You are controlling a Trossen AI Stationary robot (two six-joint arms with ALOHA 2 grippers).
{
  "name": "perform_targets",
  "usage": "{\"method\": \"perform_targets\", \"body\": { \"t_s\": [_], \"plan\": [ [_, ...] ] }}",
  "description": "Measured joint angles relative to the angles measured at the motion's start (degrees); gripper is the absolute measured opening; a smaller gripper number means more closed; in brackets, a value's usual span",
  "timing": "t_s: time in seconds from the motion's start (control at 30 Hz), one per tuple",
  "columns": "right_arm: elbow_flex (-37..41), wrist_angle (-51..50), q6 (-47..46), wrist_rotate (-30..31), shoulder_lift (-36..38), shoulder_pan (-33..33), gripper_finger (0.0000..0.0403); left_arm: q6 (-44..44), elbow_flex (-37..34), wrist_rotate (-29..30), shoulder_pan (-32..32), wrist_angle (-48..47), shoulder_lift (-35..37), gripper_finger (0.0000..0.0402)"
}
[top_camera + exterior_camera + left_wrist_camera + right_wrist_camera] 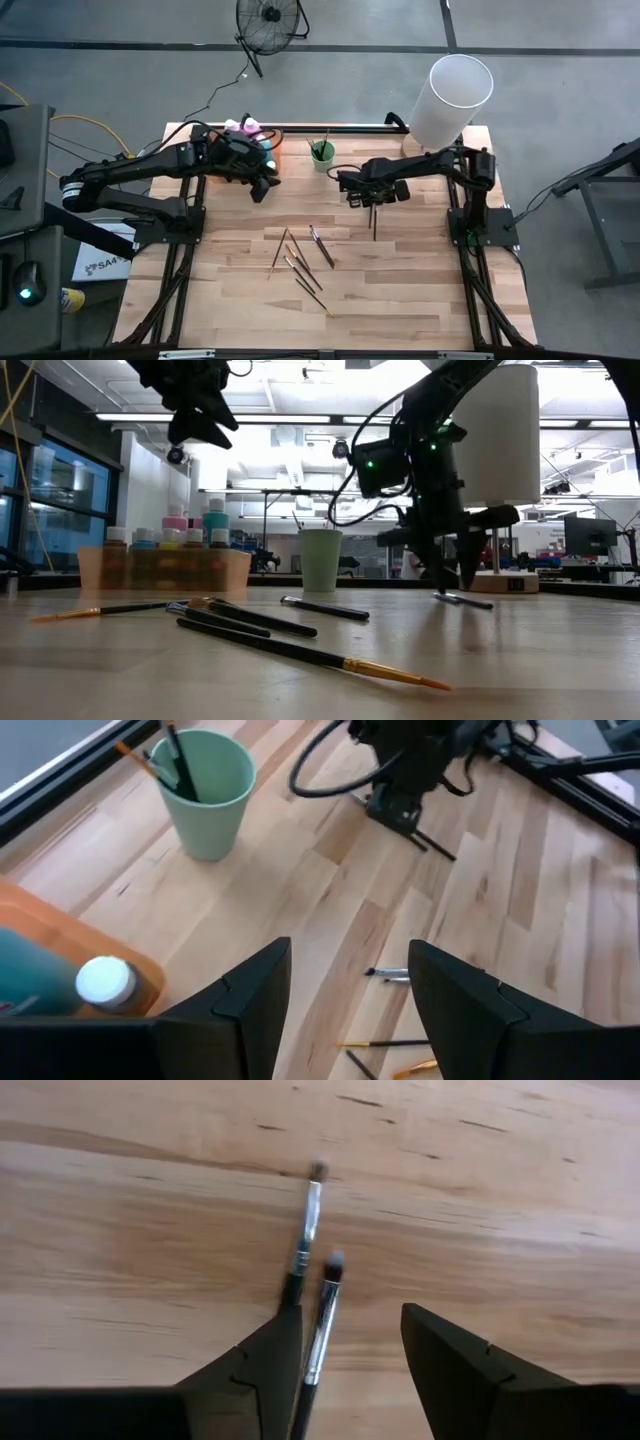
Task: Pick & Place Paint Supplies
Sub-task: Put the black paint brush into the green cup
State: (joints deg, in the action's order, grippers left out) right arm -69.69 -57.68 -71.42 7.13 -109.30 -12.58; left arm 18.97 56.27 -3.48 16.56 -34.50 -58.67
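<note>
A: Pale wood table (400,290) is filling the high view, fan & white cylinder sitting at the back. Left gripper (262,187) is hovering beside the orange tray (272,150) of paint bottles (245,128); right gripper (372,198) is hanging over two brushes (375,222) near the green cup (322,155). Loose brushes (300,262) are lying mid-table.

B: Low view?

A: Lab room is glowing behind. Bottles (165,542) are standing in the tray (160,572), dark-handled brushes (250,622) lying in front, right gripper (455,582) reaching down just above its pair (462,600).

B: Left wrist?

A: Left fingers (250,1000) are spread wide, grasping nothing. Cup (205,790) is already holding a couple of brushes.

B: Right wrist?

A: Right fingers (250,1365) are parted too, empty, straddling the pair (318,1295); one handle is running between them, the other is slipping under one finger.

B: Handling?

A: Probably light, stiff, thin & apt to roll. Best pinching mid-handle, not the ferrule or bristles.
</note>
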Motion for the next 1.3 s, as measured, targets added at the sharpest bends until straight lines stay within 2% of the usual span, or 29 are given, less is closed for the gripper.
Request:
{"method": "perform_targets", "body": {
  "t_s": [0.37, 0.73, 1.13, 1.3],
  "plan": [
    [3.92, 5.87, -2.62, -2.58, 0.48, -1.24, 0.0166, -2.68, 0.00, -2.41, -0.02, -0.15, 0.00, 0.0200],
    [4.35, 3.66, -2.16, -1.79, 0.37, -2.84, 0.0166, -3.72, 0.00, -3.68, -0.04, -0.50, 0.00, 0.0200],
    [4.90, 2.65, 2.81, -3.00, 0.25, -6.85, 0.0165, -3.72, 0.00, -3.68, -0.03, -1.27, 0.00, 0.0200],
    [6.53, 4.12, 2.66, -3.86, 0.45, -6.93, 0.0138, -3.72, 0.00, -3.68, -0.03, -1.66, 0.00, 0.0200]
  ]
}}
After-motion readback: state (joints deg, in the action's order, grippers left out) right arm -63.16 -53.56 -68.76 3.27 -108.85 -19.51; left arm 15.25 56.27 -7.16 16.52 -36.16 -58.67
